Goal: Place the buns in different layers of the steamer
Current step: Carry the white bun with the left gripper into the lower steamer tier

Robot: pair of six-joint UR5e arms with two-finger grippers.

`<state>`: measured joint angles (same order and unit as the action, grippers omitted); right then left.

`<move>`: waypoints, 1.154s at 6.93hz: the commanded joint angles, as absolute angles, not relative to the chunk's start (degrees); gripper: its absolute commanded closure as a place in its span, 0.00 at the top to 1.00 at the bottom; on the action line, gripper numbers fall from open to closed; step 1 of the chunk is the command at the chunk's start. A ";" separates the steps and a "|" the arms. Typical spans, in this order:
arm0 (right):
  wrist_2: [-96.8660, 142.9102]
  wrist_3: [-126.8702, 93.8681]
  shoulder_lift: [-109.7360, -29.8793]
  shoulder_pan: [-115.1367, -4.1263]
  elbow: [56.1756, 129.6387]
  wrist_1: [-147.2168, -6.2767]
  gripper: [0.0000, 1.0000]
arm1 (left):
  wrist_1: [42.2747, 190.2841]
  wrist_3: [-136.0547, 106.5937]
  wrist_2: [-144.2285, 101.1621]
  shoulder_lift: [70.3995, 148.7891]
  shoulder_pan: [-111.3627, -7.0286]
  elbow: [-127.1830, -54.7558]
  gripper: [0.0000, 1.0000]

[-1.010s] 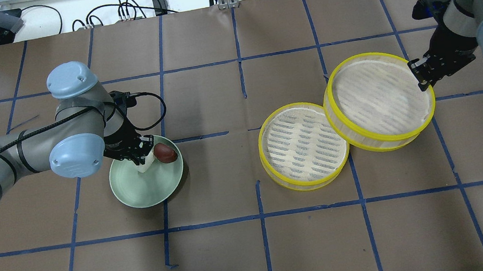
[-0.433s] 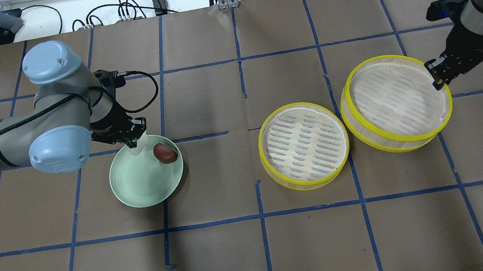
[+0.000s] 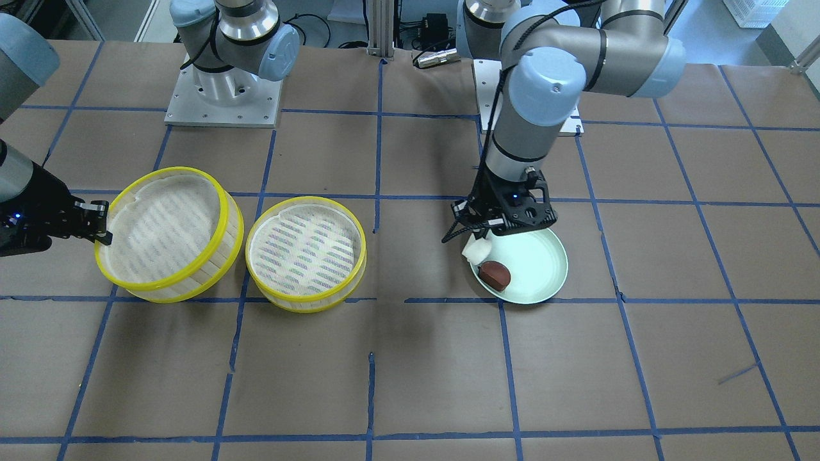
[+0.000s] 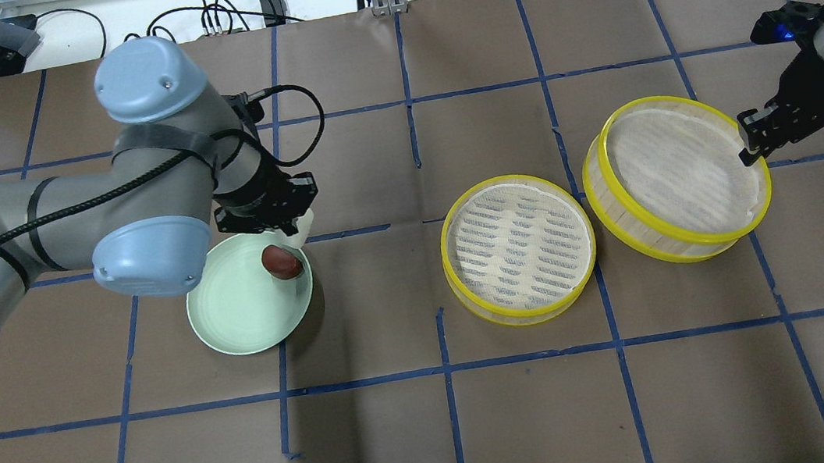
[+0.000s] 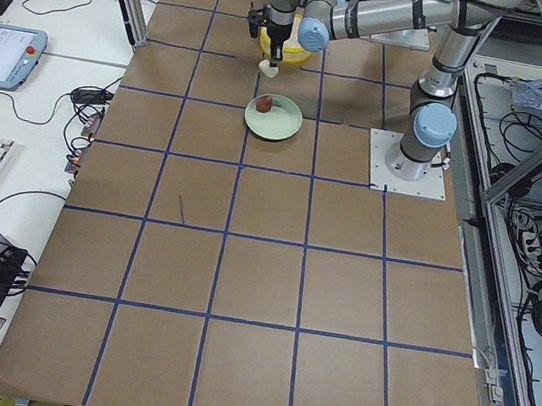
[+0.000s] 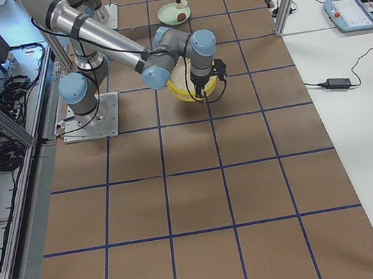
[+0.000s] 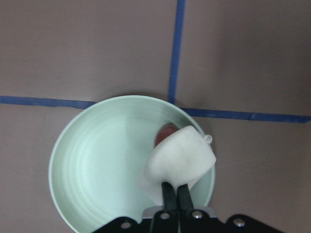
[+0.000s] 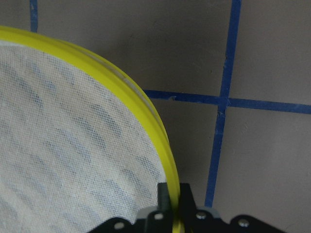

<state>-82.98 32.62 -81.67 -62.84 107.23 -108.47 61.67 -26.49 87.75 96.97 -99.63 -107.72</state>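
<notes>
**bao_bot:** Two grips here, and neither looks great to us. The left gripper (image 7: 176, 194) has its jaws squeezed almost together on just the top edge of the small white rounded bun (image 7: 181, 158). That bun hangs in the air over the edge of the pale green round dish (image 4: 234, 316). The glossy reddish-brown bun (image 4: 280, 262) sits in that dish right beside it.

**ur5_fan:** Yeah, we see so little bun between those fingers. We reckon a fast swing toward the steamer could make it pivot or pop out and land on the brown paper-covered table (image 4: 452, 431) instead of in a tray. If it's squishy it might also just work loose.

**bao_bot:** Then the right gripper (image 8: 171, 194) is clamped on the rim of one yellow-rimmed round steamer layer (image 4: 676, 175) with a white perforated liner, one finger inside and one outside. That layer looks tipped rather than flat.

**ur5_fan:** A thin rim pinch with the whole tray hanging off one side, lol. We'd guess it can twist in the jaws or slip. The second matching layer (image 4: 516, 246) lies flat just beside it. Both are empty and we can't tell if they touch, so a sloppy set-down could shove it. And we need one bun per layer, so dropping both in the same tray is the dumb way to fail.
</notes>
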 commanded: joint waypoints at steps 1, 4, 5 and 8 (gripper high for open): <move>-81.04 33.22 -81.65 -61.88 107.67 -108.19 0.08 | 57.24 -44.31 85.97 98.96 -108.33 -106.53 0.00; -81.47 34.10 -81.74 -61.87 107.49 -108.28 0.08 | 44.07 -59.81 84.81 107.63 -118.63 -104.86 0.01; -81.91 34.10 -81.74 -61.87 107.40 -108.28 0.07 | 43.60 -62.64 84.90 109.41 -120.39 -103.03 0.01; -82.00 34.19 -81.83 -61.87 107.40 -108.28 0.07 | 44.03 -57.87 86.38 109.43 -120.59 -102.83 0.98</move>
